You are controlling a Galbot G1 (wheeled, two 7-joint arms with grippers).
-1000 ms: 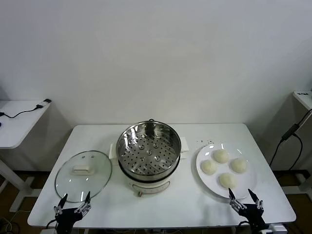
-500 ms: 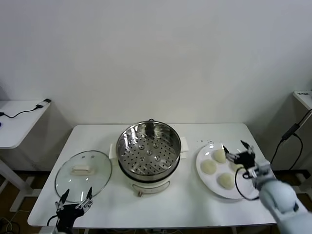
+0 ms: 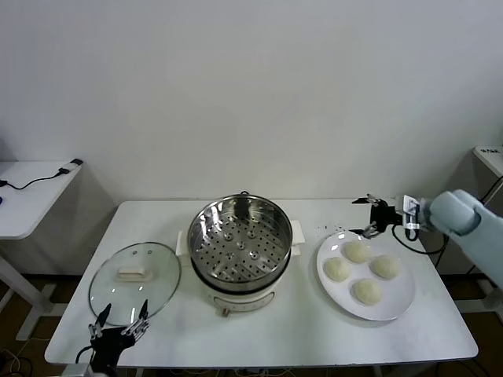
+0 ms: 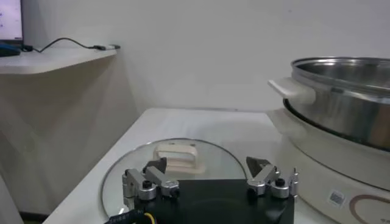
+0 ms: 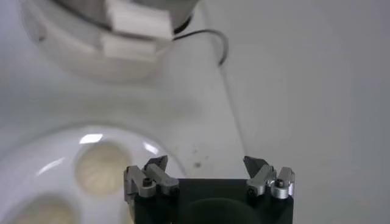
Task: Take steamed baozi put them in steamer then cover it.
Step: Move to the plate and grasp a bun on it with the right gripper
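Several steamed baozi (image 3: 356, 251) lie on a white plate (image 3: 397, 301) at the right of the table; some show in the right wrist view (image 5: 100, 168). The steamer (image 3: 239, 239) stands in the middle with its perforated tray bare; its side shows in the left wrist view (image 4: 341, 103). The cover (image 3: 134, 281) lies flat on the table left of the steamer and also shows in the left wrist view (image 4: 177, 155). My right gripper (image 3: 368, 216) is open and empty, above the plate's far edge; it shows in its own view (image 5: 206, 164). My left gripper (image 3: 118, 320) is open and empty at the table's front edge, near the cover.
A side table (image 3: 31, 188) with a black cable stands at the far left. The plate's rim (image 5: 36, 143) and small dark specks on the table (image 5: 196, 163) show under the right gripper. A cable (image 3: 460, 224) hangs at the right.
My right arm has swung up from the table's front right corner, over the plate, to above the plate's far edge. The left gripper has hardly moved.
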